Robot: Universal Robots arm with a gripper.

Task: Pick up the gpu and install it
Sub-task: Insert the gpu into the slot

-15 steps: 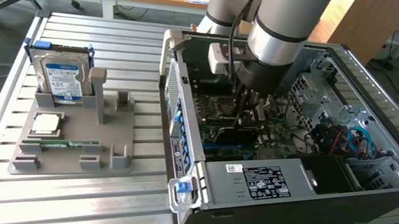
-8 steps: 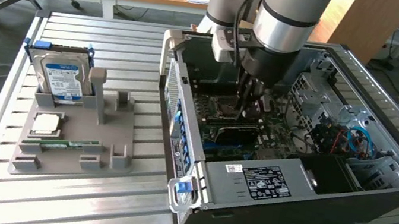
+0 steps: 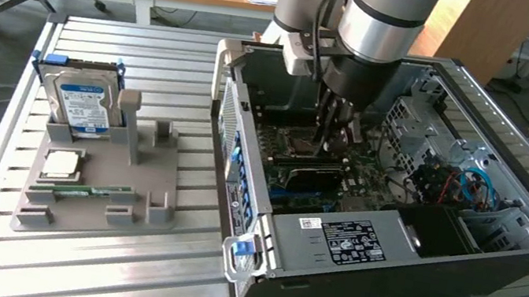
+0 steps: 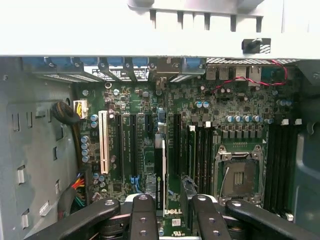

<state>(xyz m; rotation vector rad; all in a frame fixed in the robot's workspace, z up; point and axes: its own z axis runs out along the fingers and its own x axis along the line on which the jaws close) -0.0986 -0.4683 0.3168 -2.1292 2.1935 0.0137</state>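
The slatted metal table [image 3: 97, 265] carries the computer case and a parts tray. The open black computer case [image 3: 502, 258] lies on its side over the table's half toward the exterior view's right, its interior facing up. A grey moulded parts tray [image 3: 92, 193] sits well apart from it, toward the exterior view's left edge of the table, and holds a silver hard drive with a blue label [image 3: 83, 104] standing upright, plus a small narrow green memory stick [image 3: 88, 191] lying flat.

The arm descends into the case from above, and its black gripper [image 3: 335, 128] hangs over the green motherboard [image 4: 235, 107] near the middle of the case.

The thin expansion card with a dark face and green board, the gpu [image 4: 160, 177], stands on edge in the case, directly below the wrist. Its long axis runs parallel to the black expansion slots [image 4: 132, 145] and the white slot [image 4: 103, 142] beside them. The jaws stand partly closed and are not gripping the card. Whether its lower edge is already seated in a slot cannot be told.

Room is limited. The case's rear wall [image 4: 150, 30] lies off one end of the card. Neighbouring slots flank it on one side, the memory slots and the empty processor socket [image 4: 237, 172] on the other.
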